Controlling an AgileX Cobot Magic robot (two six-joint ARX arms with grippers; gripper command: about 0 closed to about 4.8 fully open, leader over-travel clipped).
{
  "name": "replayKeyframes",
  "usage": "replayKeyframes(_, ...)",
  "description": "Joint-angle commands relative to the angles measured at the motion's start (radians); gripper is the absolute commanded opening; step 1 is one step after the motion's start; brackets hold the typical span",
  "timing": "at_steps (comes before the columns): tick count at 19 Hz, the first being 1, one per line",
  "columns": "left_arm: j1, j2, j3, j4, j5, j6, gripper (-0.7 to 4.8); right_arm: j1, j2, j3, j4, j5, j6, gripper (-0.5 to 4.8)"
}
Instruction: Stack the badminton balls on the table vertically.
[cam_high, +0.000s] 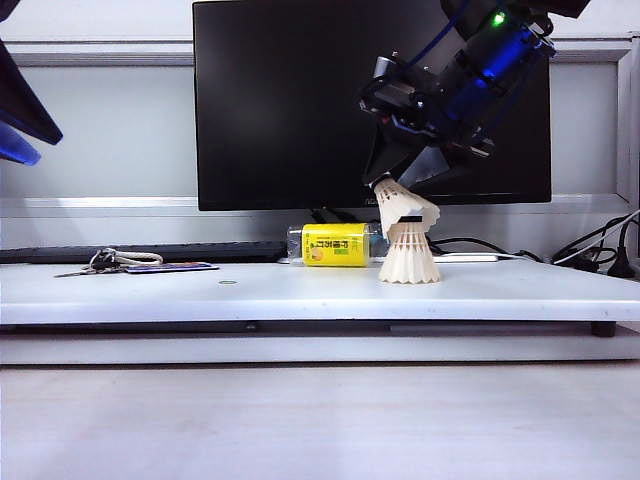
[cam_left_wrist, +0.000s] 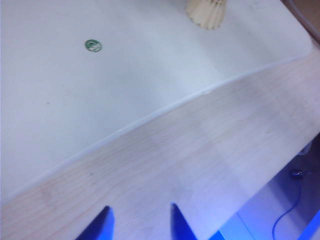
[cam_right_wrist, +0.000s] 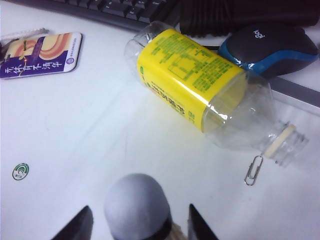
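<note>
I'm spreading the right gripper (cam_right_wrist: 137, 222) fingers around the tilted upper shuttlecock (cam_high: 405, 205), which may slide off the lower shuttlecock (cam_high: 409, 258); left gripper (cam_left_wrist: 140, 220) hanging wide off the table (cam_high: 300, 290).

Bright, even light washes the white bench (cam_high: 200, 290), leaving only faint shadows under it. Both wrist views carry a blue cast. The shuttlecock's cork tip (cam_right_wrist: 136, 205) is blurred close to the lens, and the bench edge bows in the left wrist view.

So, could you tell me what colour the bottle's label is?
Yellow; the bottle shows best in the right wrist view.
</note>
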Motion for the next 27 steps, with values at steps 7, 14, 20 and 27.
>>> replayKeyframes(7, 0.000, -0.002, 0.001, 0.013, 0.008, 0.001, 1.57, 0.001, -0.005, 0.005, 0.038, -0.009, -0.013, 2.75)
replayKeyframes(14, 0.000, -0.002, 0.001, 0.013, 0.009, 0.001, 1.57, 0.001, -0.004, 0.006, 0.063, -0.027, -0.012, 2.74)
replayKeyframes(20, 0.000, -0.002, 0.001, 0.013, 0.009, 0.001, 1.57, 0.001, 0.020, 0.011, 0.074, -0.039, 0.000, 2.69)
replayKeyframes(27, 0.000, -0.002, 0.001, 0.013, 0.008, 0.001, 1.57, 0.000, 0.045, 0.026, 0.080, -0.050, 0.006, 2.03)
